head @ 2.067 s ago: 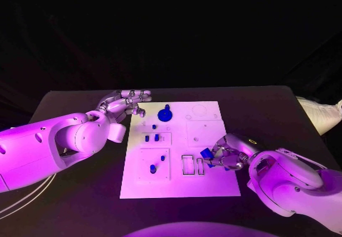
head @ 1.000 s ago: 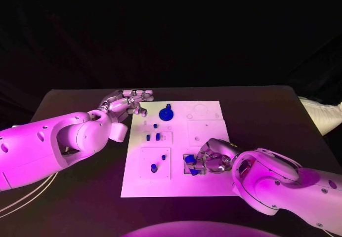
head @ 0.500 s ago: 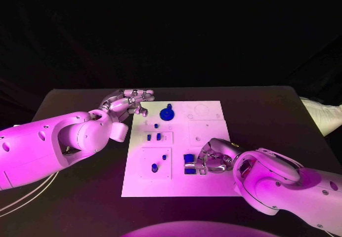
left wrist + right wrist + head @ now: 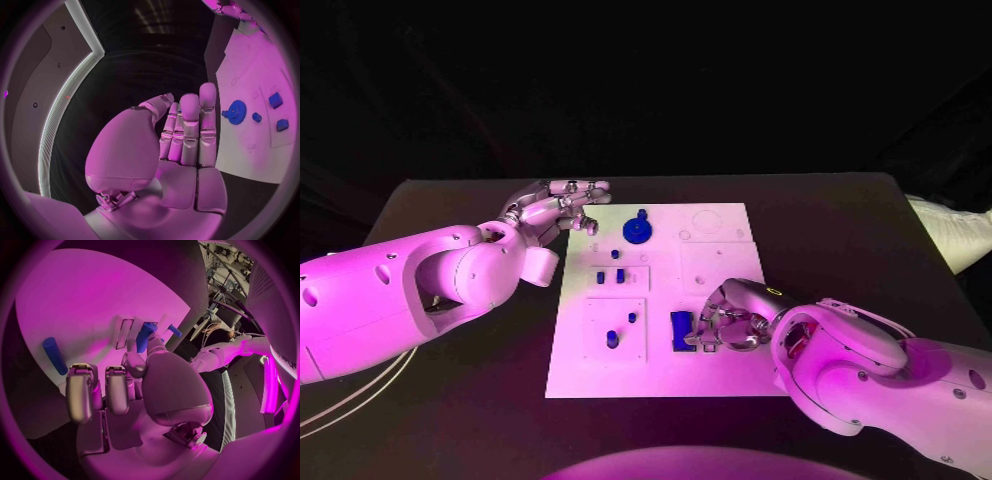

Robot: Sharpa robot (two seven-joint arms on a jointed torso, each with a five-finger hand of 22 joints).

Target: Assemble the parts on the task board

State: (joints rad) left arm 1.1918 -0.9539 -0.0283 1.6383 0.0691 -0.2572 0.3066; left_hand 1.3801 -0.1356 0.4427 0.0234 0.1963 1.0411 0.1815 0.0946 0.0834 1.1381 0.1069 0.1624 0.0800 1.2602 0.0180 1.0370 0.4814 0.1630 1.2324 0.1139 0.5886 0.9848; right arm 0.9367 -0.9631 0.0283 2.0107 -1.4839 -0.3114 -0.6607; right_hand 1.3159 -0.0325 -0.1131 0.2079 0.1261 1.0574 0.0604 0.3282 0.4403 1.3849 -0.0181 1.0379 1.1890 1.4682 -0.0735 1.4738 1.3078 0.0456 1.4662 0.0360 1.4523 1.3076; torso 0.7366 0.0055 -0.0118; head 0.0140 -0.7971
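Head view first: your task board lies flat in the middle of the tabletop. Your right hand is over the board's near right part, fingers curled beside a blue block that sits in the slot there. Whether the fingers actually pinch that block, you cannot tell from here. Your left hand hangs just off the board's far left corner, fingers apart and holding nothing. On the board beyond the right hand you have a blue gear near the far edge, two small blue pegs in the middle left panel, and two more blue pieces in the near left panel.

Left wrist view: the left hand shows its fingers straight and side by side, thumb held off to one side, nothing in the palm. The task board lies to the right of the fingers, with the blue gear closest to them.

Right wrist view: the right hand bends its fingers down toward the task board. A blue block stands just past the thumb tip, touching or almost touching it. A blue cylinder lies on the board beside the fingers, apart from them.
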